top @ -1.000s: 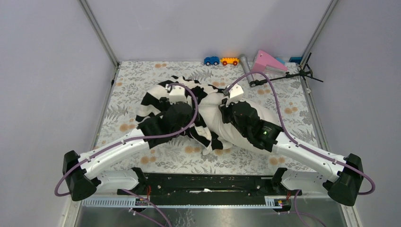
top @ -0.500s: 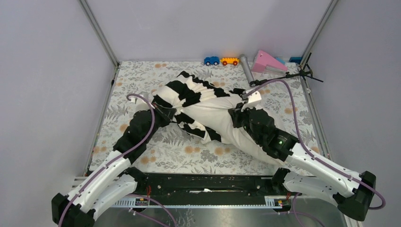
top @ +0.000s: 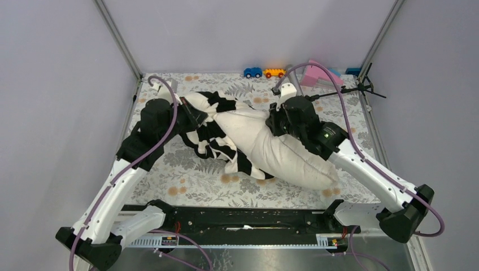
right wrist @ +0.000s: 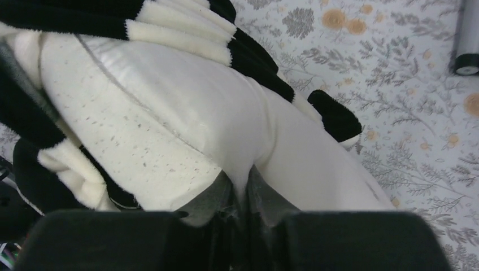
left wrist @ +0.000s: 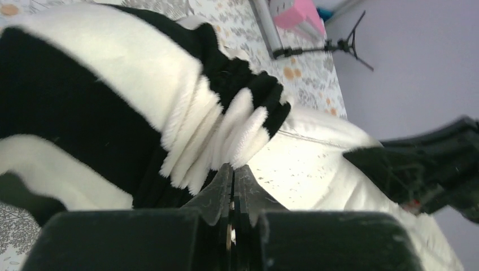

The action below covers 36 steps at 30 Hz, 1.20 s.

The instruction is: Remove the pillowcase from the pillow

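The cream pillow (top: 288,155) lies slantwise across the middle of the table, its near right half bare. The black and white striped pillowcase (top: 217,132) is bunched over its far left end. My left gripper (top: 192,114) is at the left of that bunch, shut on a fluffy fold of the pillowcase (left wrist: 141,107), with the jaws pressed together at the fold's edge (left wrist: 233,167). My right gripper (top: 275,121) sits on the pillow's far side and is shut on a pinched ridge of the pillow (right wrist: 169,130) fabric, which runs down between its fingers (right wrist: 244,182).
A blue toy car (top: 252,72), an orange toy car (top: 274,73), a pink block (top: 321,73) and a black stand (top: 361,87) line the far edge of the floral tablecloth (top: 169,175). A grey tube (right wrist: 467,45) lies beside them. Walls close in left, right and behind.
My left gripper rose and shut on the striped cover. More bare pillow now shows. The right gripper stayed nearly in place with its pinch of pillow.
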Available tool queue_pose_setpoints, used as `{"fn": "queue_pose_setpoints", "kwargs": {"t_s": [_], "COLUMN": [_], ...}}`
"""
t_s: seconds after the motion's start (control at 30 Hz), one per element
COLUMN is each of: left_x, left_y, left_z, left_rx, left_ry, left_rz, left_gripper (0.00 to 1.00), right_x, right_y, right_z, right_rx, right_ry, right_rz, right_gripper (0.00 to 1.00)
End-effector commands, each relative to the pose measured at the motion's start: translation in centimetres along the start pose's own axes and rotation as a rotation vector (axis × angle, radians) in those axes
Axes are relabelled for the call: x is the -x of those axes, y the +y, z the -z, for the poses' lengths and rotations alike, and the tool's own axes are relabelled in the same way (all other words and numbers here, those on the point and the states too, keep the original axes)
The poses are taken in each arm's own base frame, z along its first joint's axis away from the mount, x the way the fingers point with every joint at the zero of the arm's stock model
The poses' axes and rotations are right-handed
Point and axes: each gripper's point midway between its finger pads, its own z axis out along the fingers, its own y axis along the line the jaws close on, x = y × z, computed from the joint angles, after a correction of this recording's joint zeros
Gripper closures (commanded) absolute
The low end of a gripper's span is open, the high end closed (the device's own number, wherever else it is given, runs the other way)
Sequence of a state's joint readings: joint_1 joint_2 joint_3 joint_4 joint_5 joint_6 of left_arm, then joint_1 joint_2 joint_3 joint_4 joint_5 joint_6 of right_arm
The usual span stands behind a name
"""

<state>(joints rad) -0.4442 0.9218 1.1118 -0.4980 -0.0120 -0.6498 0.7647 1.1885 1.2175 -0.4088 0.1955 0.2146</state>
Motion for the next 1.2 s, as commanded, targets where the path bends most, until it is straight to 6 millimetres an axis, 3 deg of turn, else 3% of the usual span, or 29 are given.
{"fn": "queue_pose_setpoints", "kwargs": {"t_s": [0.0,0.07,0.1,0.2,0.23,0.43,0.63,0.77,0.93,1.07,1.17], "left_x": [0.3,0.0,-0.1,-0.1,-0.1,-0.6,-0.5,0.1,0.9,1.4,1.4], "left_y": [-1.9,-2.4,-2.5,-2.2,-2.0,-0.6,-0.6,-0.7,-0.4,0.4,1.1], "left_z": [0.8,0.3,0.1,-0.6,-0.9,-2.4,-2.5,-2.3,-1.9,-1.5,-1.1], "left_rx": [-0.081,-0.111,-0.116,-0.106,-0.099,-0.050,-0.051,-0.049,-0.017,0.022,0.047], "left_ry": [0.092,0.105,0.106,0.098,0.097,0.102,0.090,0.071,0.034,0.001,-0.023], "left_rz": [-0.058,-0.045,-0.041,-0.038,-0.039,-0.050,-0.049,-0.056,-0.050,-0.047,-0.043], "left_gripper": [1.00,1.00,1.00,1.00,1.00,1.00,1.00,1.00,1.00,1.00,0.98], "right_x": [-1.2,-1.9,-2.0,-0.8,-0.1,2.9,1.3,-2.2,-7.2,-7.1,-4.8], "right_y": [-1.6,-1.7,-1.6,-0.8,-0.4,2.2,6.3,6.8,3.4,2.1,2.1], "right_z": [-1.2,-2.0,-2.1,-1.1,-0.4,3.5,4.6,2.8,-0.7,-3.2,-5.1], "right_rx": [-0.034,-0.047,-0.047,0.009,0.034,0.081,0.158,0.109,-0.121,-0.200,-0.134], "right_ry": [0.137,0.185,0.194,0.143,0.114,0.000,0.033,0.149,0.345,0.340,0.255], "right_rz": [0.011,0.020,0.026,0.047,0.055,0.173,0.322,0.470,0.588,0.495,0.315], "right_gripper": [0.75,0.36,0.23,0.03,0.01,0.01,0.01,0.01,0.01,0.01,0.26]}}
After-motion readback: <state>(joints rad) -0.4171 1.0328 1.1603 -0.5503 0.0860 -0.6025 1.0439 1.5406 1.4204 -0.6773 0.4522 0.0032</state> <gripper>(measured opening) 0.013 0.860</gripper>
